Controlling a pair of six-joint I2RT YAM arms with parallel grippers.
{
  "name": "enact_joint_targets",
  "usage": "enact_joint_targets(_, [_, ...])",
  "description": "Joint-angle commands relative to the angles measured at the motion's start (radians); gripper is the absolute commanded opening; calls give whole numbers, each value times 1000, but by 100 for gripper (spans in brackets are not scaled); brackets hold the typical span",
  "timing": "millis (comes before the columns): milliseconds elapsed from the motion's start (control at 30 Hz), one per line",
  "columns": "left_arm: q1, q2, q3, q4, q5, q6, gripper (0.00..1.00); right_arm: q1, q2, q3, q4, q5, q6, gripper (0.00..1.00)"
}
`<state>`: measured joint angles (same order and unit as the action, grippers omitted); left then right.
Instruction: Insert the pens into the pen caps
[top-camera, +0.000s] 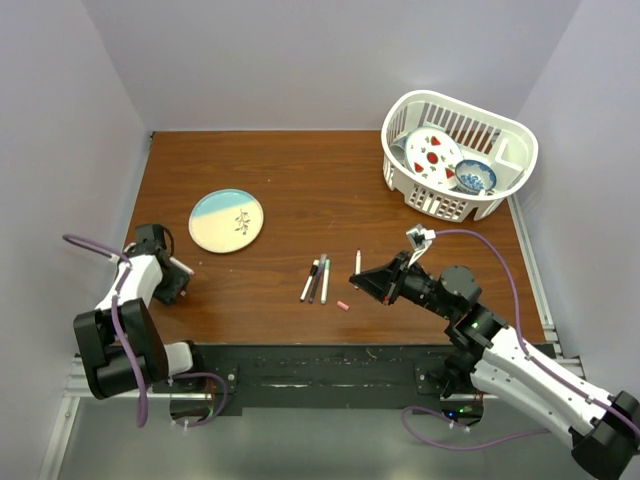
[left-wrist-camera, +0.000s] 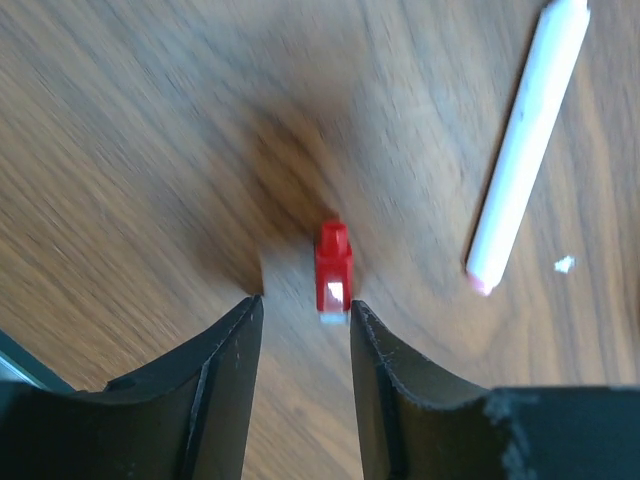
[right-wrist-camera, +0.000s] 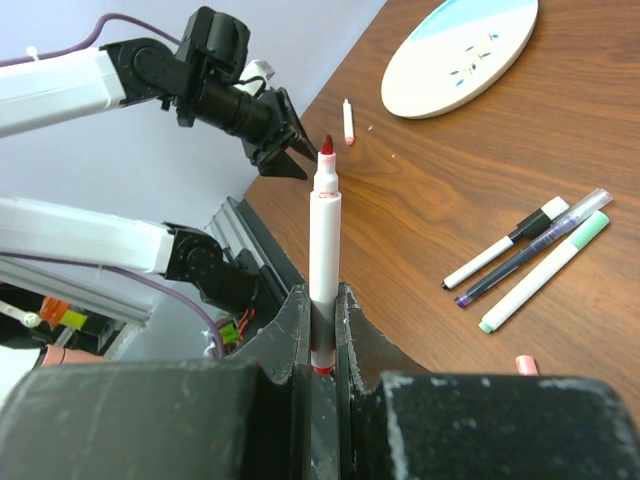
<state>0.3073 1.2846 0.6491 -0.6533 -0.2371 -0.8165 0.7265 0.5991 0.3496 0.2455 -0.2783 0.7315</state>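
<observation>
Table (top-camera: 300, 170): carries a dish basket (top-camera: 432, 203) at the far right and a plate (top-camera: 210, 232) at the far left. Neither has a part in the task.

Right tool (right-wrist-camera: 322, 300): pressed together on the lower end of a red pen (right-wrist-camera: 324, 240), which is held clear of the table with its red tip bare.

Left tool (left-wrist-camera: 305, 305): spread and low over the table at the left edge, pinching nothing.

Three pens (top-camera: 317, 279): lying side by side mid-table. All are capped.

White pen (left-wrist-camera: 525, 150): lying beside the left tool, pink tip bare.

Red cap (left-wrist-camera: 333, 268): on the table at the mouth of the left tool's gap, not gripped.

Pink cap (top-camera: 343, 305): loose on the table near the three pens.

Assessment: early stage. No joining is seen. The red pen is in hand and its cap awaits pick-up. The white pen and pink cap are outstanding.
</observation>
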Motion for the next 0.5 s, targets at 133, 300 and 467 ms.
enact_joint_targets(133, [7,42,4,60,55,43,40,2,-28,43,9,17,-14,0])
enact_joint_targets(300, [9,120,61,63,10,74,26,4,-45,46,-15,28,-27,0])
enact_joint_targets(467, [6,93,67,104,79,172,0,4,-53,52,-32,40,-37,0])
